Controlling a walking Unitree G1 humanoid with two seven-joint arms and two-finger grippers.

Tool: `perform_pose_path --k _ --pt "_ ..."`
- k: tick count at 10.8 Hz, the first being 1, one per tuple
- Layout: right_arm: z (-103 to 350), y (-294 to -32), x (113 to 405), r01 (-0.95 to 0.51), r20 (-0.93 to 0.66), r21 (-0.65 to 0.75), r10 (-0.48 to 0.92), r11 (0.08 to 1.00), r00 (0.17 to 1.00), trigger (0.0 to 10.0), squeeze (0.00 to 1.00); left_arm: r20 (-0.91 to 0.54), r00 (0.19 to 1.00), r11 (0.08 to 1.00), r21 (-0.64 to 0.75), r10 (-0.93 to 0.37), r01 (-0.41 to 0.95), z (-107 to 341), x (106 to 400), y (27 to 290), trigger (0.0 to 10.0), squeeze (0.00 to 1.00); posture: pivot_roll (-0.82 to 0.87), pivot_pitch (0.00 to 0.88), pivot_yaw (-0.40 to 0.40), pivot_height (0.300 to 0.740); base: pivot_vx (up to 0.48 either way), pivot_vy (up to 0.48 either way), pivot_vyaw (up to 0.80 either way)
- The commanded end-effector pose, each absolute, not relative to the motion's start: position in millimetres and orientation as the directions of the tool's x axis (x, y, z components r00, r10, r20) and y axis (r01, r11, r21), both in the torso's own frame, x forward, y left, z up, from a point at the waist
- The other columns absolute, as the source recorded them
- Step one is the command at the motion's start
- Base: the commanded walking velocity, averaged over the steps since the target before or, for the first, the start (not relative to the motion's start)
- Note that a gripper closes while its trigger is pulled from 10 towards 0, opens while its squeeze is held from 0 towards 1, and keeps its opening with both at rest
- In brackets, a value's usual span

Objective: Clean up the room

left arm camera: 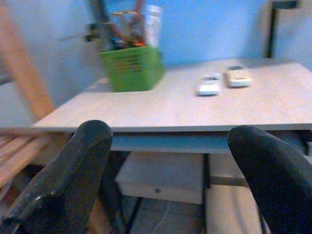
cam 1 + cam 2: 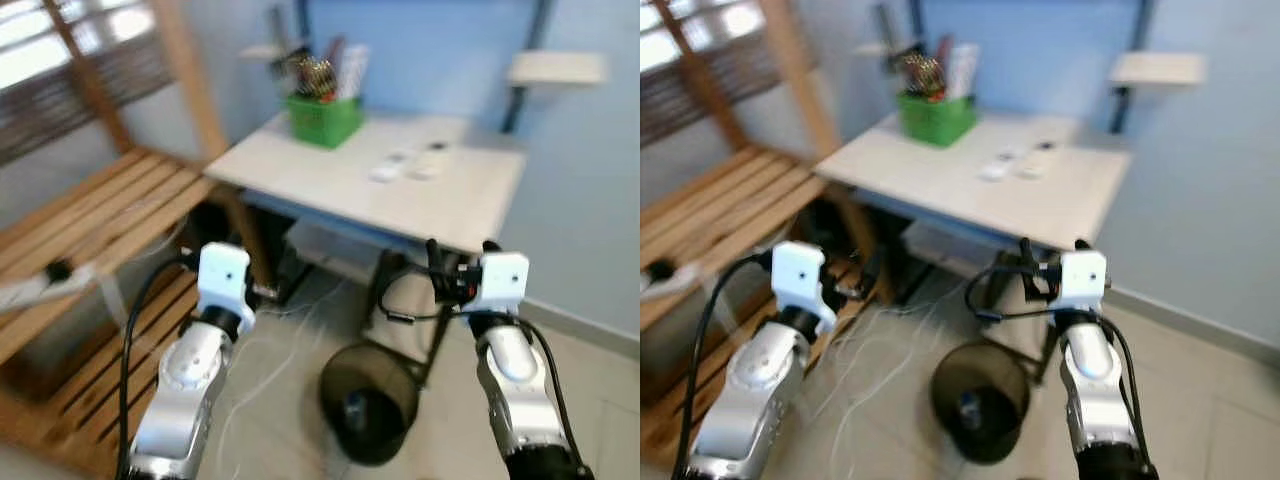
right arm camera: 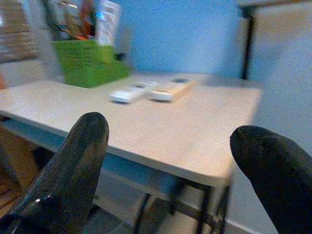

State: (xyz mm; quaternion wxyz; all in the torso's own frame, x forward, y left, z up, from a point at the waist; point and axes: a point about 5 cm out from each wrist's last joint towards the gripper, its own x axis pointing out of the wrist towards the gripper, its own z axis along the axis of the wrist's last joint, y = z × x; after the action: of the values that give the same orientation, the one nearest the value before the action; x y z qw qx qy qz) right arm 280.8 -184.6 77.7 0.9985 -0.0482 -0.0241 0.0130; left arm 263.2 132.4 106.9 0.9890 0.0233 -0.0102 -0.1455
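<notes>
Approach comes first, as I judge it: I should walk the rig closer to the desk (image 2: 330, 180) before reaching, keeping both arms above the desktop edge so neither clips it, and let the blurred views settle before I commit. My left gripper (image 1: 165, 170) is released, its two black fingers (image 1: 73, 180) spread wide with nothing between them, and my right gripper (image 3: 170, 170) is likewise released and empty. Both hang short of the desk's near edge and well above its top. Ahead of the jaws and well apart from them, two white remotes (image 2: 405, 165) lie side by side on the desktop; from the right jaws they sit nearly straight ahead, from the left jaws ahead and toward the right. Beyond them at the desk's far corner stands a green basket (image 2: 322, 118) stuffed with odds and ends. Below the jaws, on the floor, sits a dark wastebasket (image 2: 370, 400).
</notes>
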Motion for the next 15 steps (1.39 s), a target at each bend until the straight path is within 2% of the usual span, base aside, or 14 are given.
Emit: perform_pose_path --k 1,3,5,7,9,11,13,15 --pt "78.0 -183.6 281.4 -0.03 0.038 -0.102 0.034 0.994 0.999 10.0 0.0 0.009 0.953 0.95 0.076 -0.304 0.303 107.0 266.3 129.6 10.0 0.0 -0.2 0.0 0.186 0.74 0.0 0.0 -0.76" --pt "67.8 -182.6 275.0 -0.031 -0.007 -0.092 0.03 0.995 1.0 10.0 0.0 -0.029 0.946 0.945 0.054 -0.321 0.323 98.3 265.7 127.8 10.0 0.0 -0.2 0.0 0.188 0.74 0.0 0.0 -0.72" --pt "61.5 -180.3 269.7 -0.043 -0.04 -0.083 0.039 0.996 0.998 10.0 0.0 -0.102 0.958 0.963 -0.006 -0.269 0.27 78.7 265.9 143.5 10.0 0.0 -0.2 0.0 0.186 0.74 0.0 0.0 -0.61" --pt "60.8 -178.7 273.6 -0.031 -0.068 -0.029 0.029 0.999 0.997 10.0 0.0 -0.101 0.945 0.949 0.015 -0.312 0.315 78.8 266.3 135.1 10.0 0.0 -0.2 0.0 0.188 0.74 0.0 0.0 -0.61" --pt "61.8 -171.7 275.8 -0.071 -0.062 -0.051 0.067 0.996 0.996 10.0 0.0 -0.089 0.95 0.954 -0.001 -0.298 0.299 78.4 267.9 134.6 10.0 0.0 -0.2 0.0 0.188 0.74 0.0 0.0 -0.61" --pt "59.4 -166.3 275.7 -0.097 -0.077 -0.075 0.091 0.992 0.993 10.0 0.0 -0.087 0.947 0.95 0.01 -0.309 0.311 78.4 267.9 133.9 10.0 0.0 -0.19 0.0 0.181 0.74 0.0 0.0 0.0" --pt "60.5 -165.6 277.5 -0.106 -0.077 -0.087 0.099 0.991 0.992 10.0 0.0 -0.074 0.942 0.944 0.012 -0.327 0.329 80.4 267.6 128.4 10.0 0.0 -0.19 0.0 0.177 0.74 0.0 -0.48 0.0" --pt "62.0 -164.7 280.7 -0.137 -0.08 -0.098 0.129 0.986 0.988 10.0 0.0 -0.029 0.955 0.954 -0.056 -0.296 0.294 83.5 267.2 129.1 10.0 0.0 -0.19 0.0 0.168 0.74 0.0 -0.48 0.0"
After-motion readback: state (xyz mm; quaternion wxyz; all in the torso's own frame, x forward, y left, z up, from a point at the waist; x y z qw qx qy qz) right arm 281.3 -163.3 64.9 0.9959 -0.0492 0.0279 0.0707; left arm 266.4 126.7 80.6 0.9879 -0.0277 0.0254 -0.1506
